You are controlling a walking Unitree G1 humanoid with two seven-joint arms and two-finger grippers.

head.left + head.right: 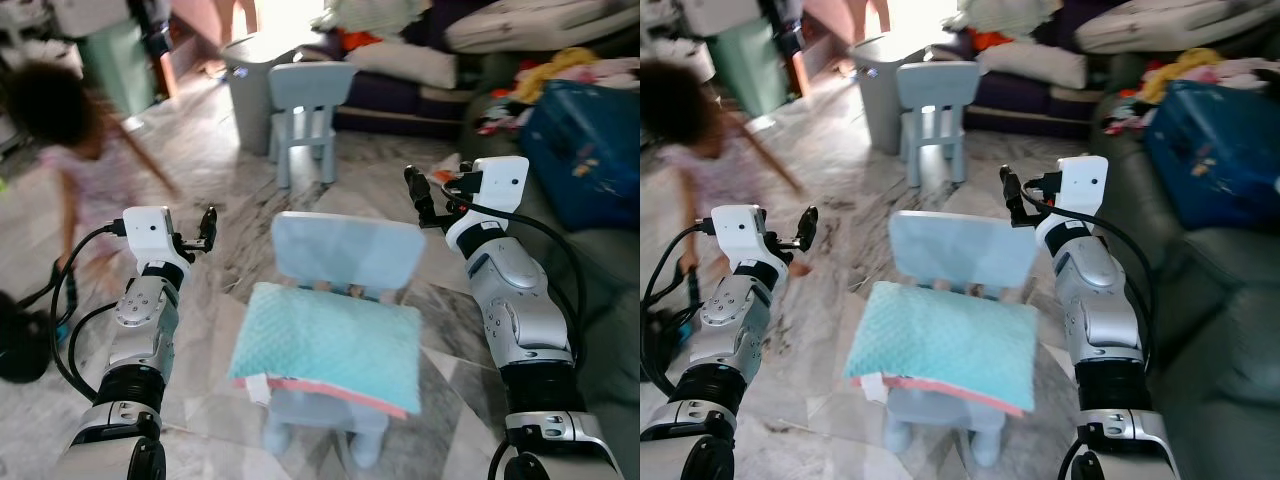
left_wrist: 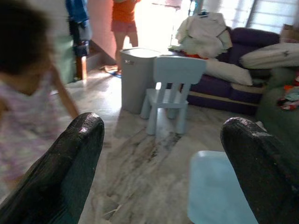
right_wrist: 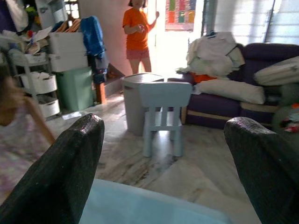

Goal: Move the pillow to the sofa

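the pillow [image 1: 330, 345] lies wide across the chair [image 1: 345, 250], between and nearer than the left gripper [image 1: 207, 228] and right gripper [image 1: 418, 195], both spread apart.

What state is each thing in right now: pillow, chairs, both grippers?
Pillow: lying flat on the near chair's seat, not gripped.
Near light-blue chair: upright, carrying the pillow.
Far light-blue chair: upright, seat bare.
Left gripper: open, raised left of the pillow.
Right gripper: open, raised right of the chair back.
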